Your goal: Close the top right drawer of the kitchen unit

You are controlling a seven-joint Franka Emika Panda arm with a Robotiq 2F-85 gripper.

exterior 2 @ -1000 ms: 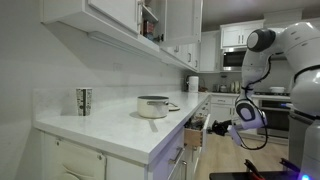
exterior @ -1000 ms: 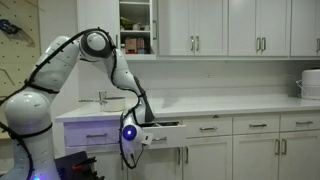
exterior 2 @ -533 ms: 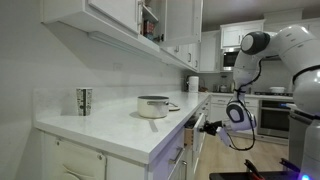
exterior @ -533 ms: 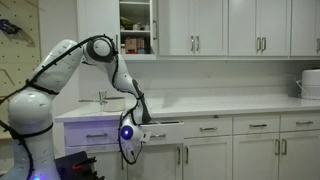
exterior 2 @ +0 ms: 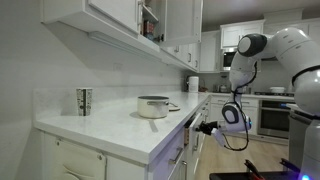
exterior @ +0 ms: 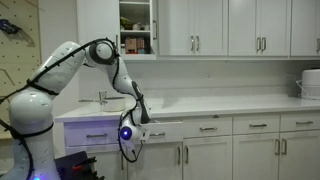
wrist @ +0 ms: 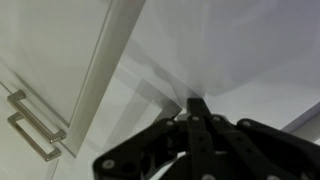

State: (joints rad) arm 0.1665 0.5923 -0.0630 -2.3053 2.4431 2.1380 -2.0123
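The top drawer (exterior: pixel 168 130) towards the left of the white kitchen unit (exterior: pixel 250 150) stands slightly open; it also juts from the unit in an exterior view (exterior 2: pixel 193 124). My gripper (exterior: pixel 140 133) is at the drawer's front, fingers shut and empty, and shows in an exterior view (exterior 2: pixel 208 127) just in front of the drawer. In the wrist view the closed fingertips (wrist: pixel 196 105) press against a white panel, with silver handles (wrist: pixel 30 125) at the left. The drawer's contents are hidden.
A metal pot (exterior 2: pixel 153 106) and a patterned cup (exterior 2: pixel 84 101) stand on the pale countertop (exterior 2: pixel 110 125). A wall cupboard door (exterior: pixel 136 27) is open above. A white appliance (exterior: pixel 310 84) sits at the counter's far end. The pot is behind my arm.
My gripper has moved towards the cabinet, and the drawer has slid part of the way in with it.
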